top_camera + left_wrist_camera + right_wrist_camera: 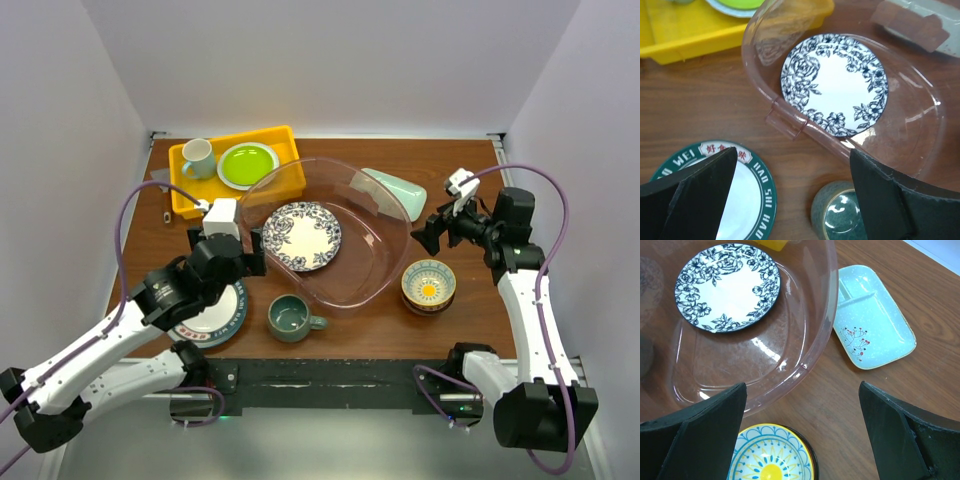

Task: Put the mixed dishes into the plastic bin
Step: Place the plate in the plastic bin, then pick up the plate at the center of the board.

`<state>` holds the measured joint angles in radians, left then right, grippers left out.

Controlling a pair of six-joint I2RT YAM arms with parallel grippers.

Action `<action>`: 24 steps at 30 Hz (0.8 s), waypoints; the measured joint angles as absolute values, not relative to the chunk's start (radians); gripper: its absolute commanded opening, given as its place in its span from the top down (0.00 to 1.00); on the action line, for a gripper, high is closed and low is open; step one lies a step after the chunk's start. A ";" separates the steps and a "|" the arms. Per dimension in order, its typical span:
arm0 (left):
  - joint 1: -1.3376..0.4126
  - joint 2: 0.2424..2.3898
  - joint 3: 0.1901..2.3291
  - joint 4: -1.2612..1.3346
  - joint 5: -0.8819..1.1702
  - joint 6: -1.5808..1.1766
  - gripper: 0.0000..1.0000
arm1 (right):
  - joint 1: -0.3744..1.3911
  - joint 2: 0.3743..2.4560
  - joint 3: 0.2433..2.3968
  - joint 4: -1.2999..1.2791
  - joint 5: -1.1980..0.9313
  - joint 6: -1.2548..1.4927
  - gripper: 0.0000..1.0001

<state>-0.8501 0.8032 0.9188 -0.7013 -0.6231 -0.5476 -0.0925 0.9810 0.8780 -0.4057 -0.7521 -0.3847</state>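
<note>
Clear, faintly pink bin (365,262) at frame centre in the overhead view, resting on the brown surface (470,330). Inside, in its left half, lying flat: a white plate with a black flower border (301,236).

All other dishes outside, on the surface. Just off the bin's upper right rim: a pale blue-green divided tray (400,190), small red marks at one end; touching the bin or not, cannot tell. To the lower right, apart from the bin: stacked bowls (429,285), yellow and blue inside on top, reddish-brown beneath. Just below the bin's lower edge: a grey-green mug (292,318), upright, handle to the right. Lower left: a plate with a green band (215,318) and red lettering, partly hidden under the left arm (120,335).

Left pincer (792,165) above the bin's left rim and the banded plate, fingers spread wide, gripping nothing. Right pincer (802,390) at frame right, above bin, tray and bowls, likewise gaping and empty.

Upper left: a yellow tray (190,200) holding a lime-green plate (247,164) and a pale mug (198,158).
</note>
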 measured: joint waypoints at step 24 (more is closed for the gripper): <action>-0.843 0.859 0.795 -0.949 -0.685 -0.941 0.00 | -0.093 0.982 0.878 -0.406 -0.752 -0.395 0.02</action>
